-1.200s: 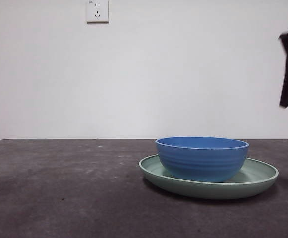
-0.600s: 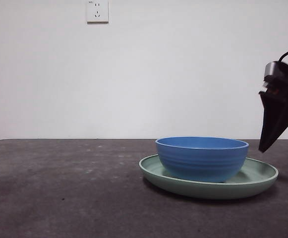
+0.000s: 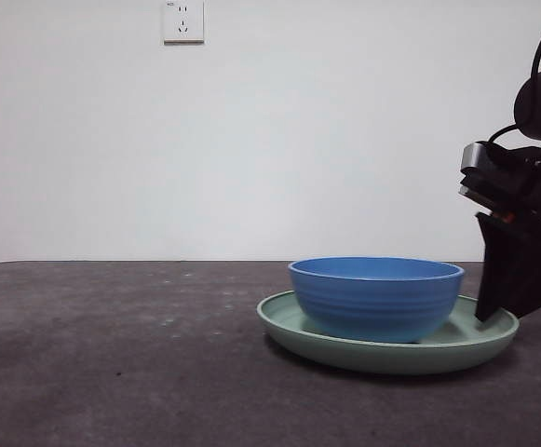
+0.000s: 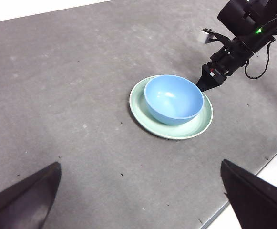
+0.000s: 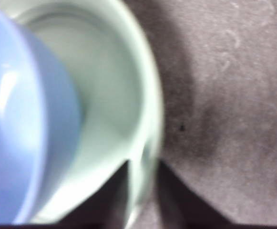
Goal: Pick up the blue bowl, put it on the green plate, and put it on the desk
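desk point(image 4: 71, 95) bears blue bowl point(image 3: 376, 296) in green plate point(image 3: 382, 351); r wrist cam shows right gripper point(image 5: 141, 179) jaws astride plate rim, barely apart; left gripper point(image 4: 138, 200) wide, empty.

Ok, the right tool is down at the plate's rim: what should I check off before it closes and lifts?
1. Round glossy blue bowl sits inside the wide pale green plate: ok.
2. Right tool straddles the plate's rim, one jaw inside, one outside: ok.
3. Right tool not yet closed on the rim: ok, a gap shows.
4. Jaws apart from the bowl's wall: cannot tell, the right wrist view is blurred.
5. Left tool open and well back from the plate: ok.
6. Plate flat on the dark grey matte desk: ok.
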Available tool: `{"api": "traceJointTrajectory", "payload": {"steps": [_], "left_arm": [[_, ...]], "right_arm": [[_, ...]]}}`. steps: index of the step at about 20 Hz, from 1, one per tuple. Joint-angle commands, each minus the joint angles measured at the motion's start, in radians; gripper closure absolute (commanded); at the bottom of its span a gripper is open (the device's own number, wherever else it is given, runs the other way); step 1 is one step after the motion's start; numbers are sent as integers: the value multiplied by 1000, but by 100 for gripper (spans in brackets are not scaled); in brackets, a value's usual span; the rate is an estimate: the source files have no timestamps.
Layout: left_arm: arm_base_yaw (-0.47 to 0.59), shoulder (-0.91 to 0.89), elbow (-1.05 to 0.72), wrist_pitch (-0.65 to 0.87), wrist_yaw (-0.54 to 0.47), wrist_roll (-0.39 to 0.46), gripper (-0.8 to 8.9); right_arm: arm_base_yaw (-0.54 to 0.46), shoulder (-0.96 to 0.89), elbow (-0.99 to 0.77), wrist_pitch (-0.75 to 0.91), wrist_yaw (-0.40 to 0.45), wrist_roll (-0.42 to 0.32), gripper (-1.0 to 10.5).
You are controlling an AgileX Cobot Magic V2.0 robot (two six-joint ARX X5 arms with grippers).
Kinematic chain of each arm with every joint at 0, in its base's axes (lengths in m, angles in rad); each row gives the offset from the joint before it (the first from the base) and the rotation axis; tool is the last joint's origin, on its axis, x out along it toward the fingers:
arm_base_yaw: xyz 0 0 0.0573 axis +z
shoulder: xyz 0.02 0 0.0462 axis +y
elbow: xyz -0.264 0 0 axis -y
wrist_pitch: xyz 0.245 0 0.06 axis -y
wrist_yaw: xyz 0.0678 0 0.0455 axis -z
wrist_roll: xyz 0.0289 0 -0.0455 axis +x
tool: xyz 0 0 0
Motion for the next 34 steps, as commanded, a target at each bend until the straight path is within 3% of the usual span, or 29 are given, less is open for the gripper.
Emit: {"api": "traceJointTrajectory", "payload": {"steps": [1, 10, 14, 18, 22, 28, 34], "left_arm": [[-5, 3, 11, 14, -4, -18, 188], [-5, 3, 11, 14, -4, -18, 188], [-5, 3, 11, 15, -4, -18, 188], [-5, 3, 11, 15, -4, -18, 188], [-5, 3, 11, 15, -4, -18, 188], [-5, 3, 11, 17, -4, -18, 188], [-5, 3, 11, 18, -4, -18, 188]], "right_arm": [[4, 33, 19, 2, -2, -11, 936], [3, 39, 42, -10, -37, 86, 936], [26, 39, 121, -54, -48, 162, 936], [101, 39, 222, -73, -39, 242, 936], [205, 68, 291, -63, 24, 309, 936], [315, 175, 299, 1, 29, 360, 936], [351, 221, 299, 39, 85, 381, 936]]}}
